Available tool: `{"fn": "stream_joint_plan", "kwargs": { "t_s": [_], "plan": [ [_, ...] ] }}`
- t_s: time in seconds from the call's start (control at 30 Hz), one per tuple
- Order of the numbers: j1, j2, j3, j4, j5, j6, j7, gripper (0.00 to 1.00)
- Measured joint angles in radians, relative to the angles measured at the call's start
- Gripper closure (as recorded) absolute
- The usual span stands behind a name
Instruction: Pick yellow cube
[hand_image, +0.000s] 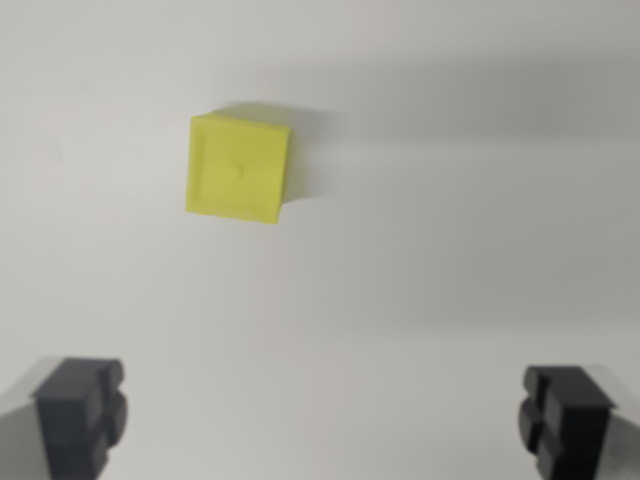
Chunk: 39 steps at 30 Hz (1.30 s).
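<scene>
A yellow cube (238, 167) rests on a plain white surface in the upper left-centre of the wrist view, its top face showing a small dot in the middle. My gripper (323, 415) hangs above the surface with both dark fingertips (82, 412) at the bottom corners of the picture, wide apart and holding nothing. The cube lies ahead of the fingers and toward the wrist view's left, well clear of both.
The white surface (450, 250) fills the whole view. A soft shadow falls across its upper right part.
</scene>
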<state>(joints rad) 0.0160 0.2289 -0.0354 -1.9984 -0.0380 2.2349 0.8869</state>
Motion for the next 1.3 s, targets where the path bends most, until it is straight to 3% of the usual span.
{"fn": "stream_joint_plan", "kwargs": {
  "t_s": [1.3],
  "plan": [
    [0.036,0.178,0.000,-0.020,0.030,0.191,0.113,0.00]
  ]
}}
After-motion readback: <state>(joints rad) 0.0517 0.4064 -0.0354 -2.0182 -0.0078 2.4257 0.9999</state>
